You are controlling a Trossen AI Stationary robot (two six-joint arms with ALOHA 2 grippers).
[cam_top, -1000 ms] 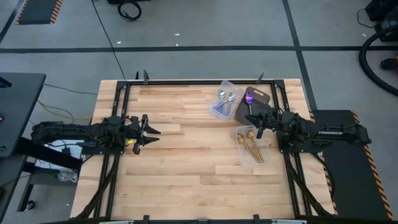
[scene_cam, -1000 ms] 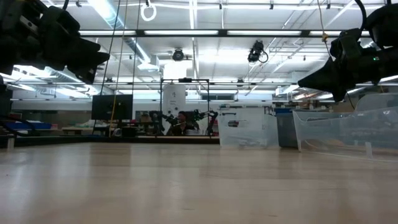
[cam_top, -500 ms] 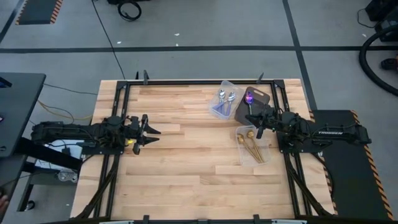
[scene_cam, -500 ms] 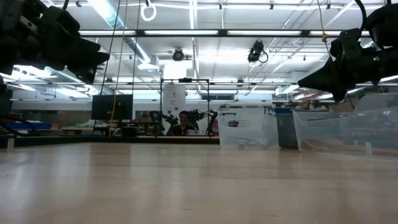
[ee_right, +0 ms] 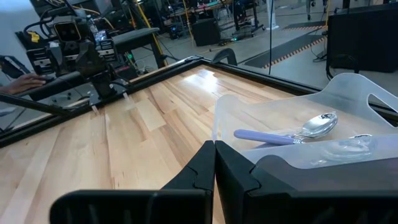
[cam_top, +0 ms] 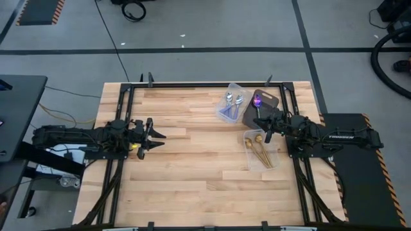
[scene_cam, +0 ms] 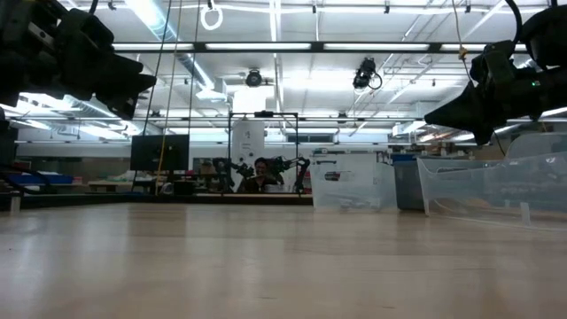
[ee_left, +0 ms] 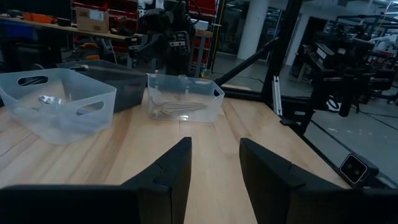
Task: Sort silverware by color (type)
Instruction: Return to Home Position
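The right gripper [cam_top: 263, 126], fingers pressed together and empty, hovers just beside the dark bin [cam_top: 270, 110] holding a purple spoon [cam_top: 257, 99], silver-bowled spoons [cam_top: 232, 102] and gold spoons [cam_top: 260, 154] lie in clear bins beside it, and the left gripper [cam_top: 159, 136], fingers parted, waits well apart from it.

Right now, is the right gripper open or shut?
Shut. In the right wrist view the right gripper has its two fingers pressed together along their length, with no gap and nothing held between them.
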